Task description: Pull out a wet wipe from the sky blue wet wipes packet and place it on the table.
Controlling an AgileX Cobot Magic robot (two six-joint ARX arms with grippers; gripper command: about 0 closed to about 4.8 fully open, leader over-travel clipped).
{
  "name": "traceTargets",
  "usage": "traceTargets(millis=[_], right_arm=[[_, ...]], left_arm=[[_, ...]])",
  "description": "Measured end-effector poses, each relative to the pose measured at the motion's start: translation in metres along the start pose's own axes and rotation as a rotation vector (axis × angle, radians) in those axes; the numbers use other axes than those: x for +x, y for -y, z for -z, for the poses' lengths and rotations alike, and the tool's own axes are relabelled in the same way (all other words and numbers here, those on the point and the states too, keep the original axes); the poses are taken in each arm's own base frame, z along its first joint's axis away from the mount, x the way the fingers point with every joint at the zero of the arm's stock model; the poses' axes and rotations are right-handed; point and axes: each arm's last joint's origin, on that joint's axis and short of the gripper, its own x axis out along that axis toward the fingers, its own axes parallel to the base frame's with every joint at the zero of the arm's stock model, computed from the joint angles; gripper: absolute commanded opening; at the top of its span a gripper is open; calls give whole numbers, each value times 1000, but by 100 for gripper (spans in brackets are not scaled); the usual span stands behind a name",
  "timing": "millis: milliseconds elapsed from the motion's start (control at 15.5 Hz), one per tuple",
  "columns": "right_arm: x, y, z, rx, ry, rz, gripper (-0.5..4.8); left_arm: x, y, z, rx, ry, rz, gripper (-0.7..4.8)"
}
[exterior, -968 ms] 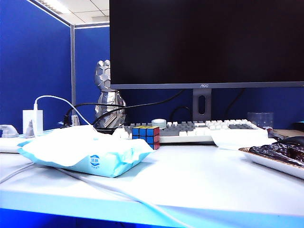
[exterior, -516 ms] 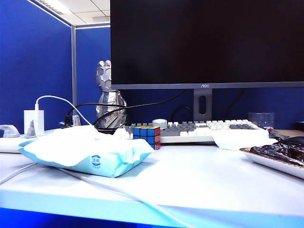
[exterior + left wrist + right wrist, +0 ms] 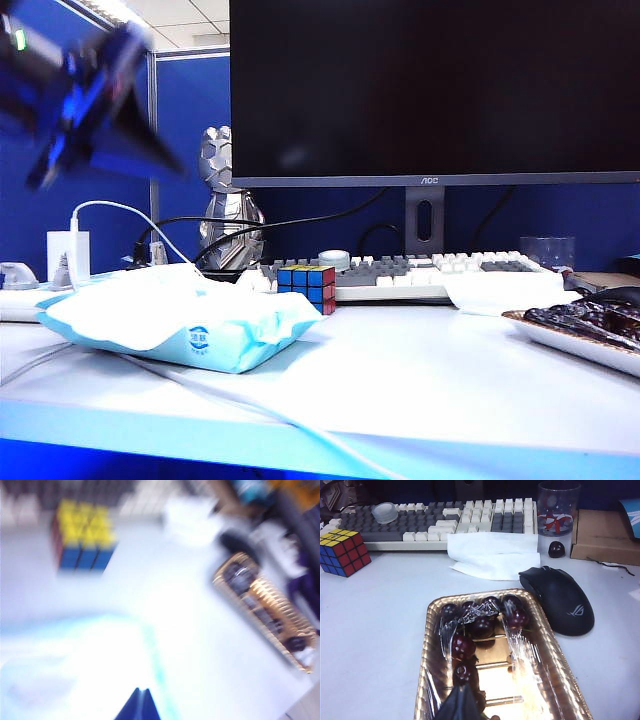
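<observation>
The sky blue wet wipes packet (image 3: 185, 320) lies at the left of the white table (image 3: 420, 380), its white top panel up. It shows blurred under the left wrist camera (image 3: 70, 670). No wet wipe shows outside the packet; it is hidden. My left gripper (image 3: 150, 140) is a blurred dark blue shape high above the packet's far left side. Its fingers are slightly apart at the tips, holding nothing (image 3: 141, 691). My right gripper (image 3: 462, 689) is shut and empty, hanging over the gold tray (image 3: 432, 645); the exterior view does not show it.
A colour cube (image 3: 307, 287) stands just behind the packet, in front of a keyboard (image 3: 430, 272) and monitor (image 3: 430, 90). A white paper sheet (image 3: 495, 555), a black mouse (image 3: 562, 600) and a glass (image 3: 558, 512) sit at the right. A white cable (image 3: 200, 390) crosses the table's front left.
The left arm, absent from the exterior view before, has swung in fast at the top left above the packet. Packet, cube and tray have not moved.
</observation>
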Motion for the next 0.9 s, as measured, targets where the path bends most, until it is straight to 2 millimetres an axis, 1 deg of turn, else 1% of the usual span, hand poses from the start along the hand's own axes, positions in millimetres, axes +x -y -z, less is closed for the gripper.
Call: traceTargets(millis=[65, 129, 194, 258, 387, 452, 516, 581, 645, 839, 903], right_arm=[[0, 0, 0, 0, 0, 0, -1], [0, 0, 0, 0, 0, 0, 0], [0, 0, 0, 0, 0, 0, 0], [0, 0, 0, 0, 0, 0, 0], [0, 0, 0, 0, 0, 0, -1], [0, 0, 0, 0, 0, 0, -1], [0, 0, 0, 0, 0, 0, -1], [0, 0, 0, 0, 0, 0, -1], [0, 0, 0, 0, 0, 0, -1], [0, 0, 0, 0, 0, 0, 0], [0, 0, 0, 0, 0, 0, 0]], left_arm=[[2, -2, 1, -20, -8, -3, 97], [3, -3, 2, -33, -14, -5, 101], [3, -3, 4, -53, -31, -19, 129], [4, -4, 4, -57, -32, -28, 190], [4, -5, 4, -60, -25, -61, 197], [4, -6, 4, -64, -16, -101, 224], [4, -7, 4, -67, -13, -117, 328], [6, -7, 4, -63, -11, -127, 413], [9, -5, 3, -51, -15, -141, 433], [25, 2, -5, -9, -31, -153, 430], [30, 7, -8, 18, -44, -158, 430]])
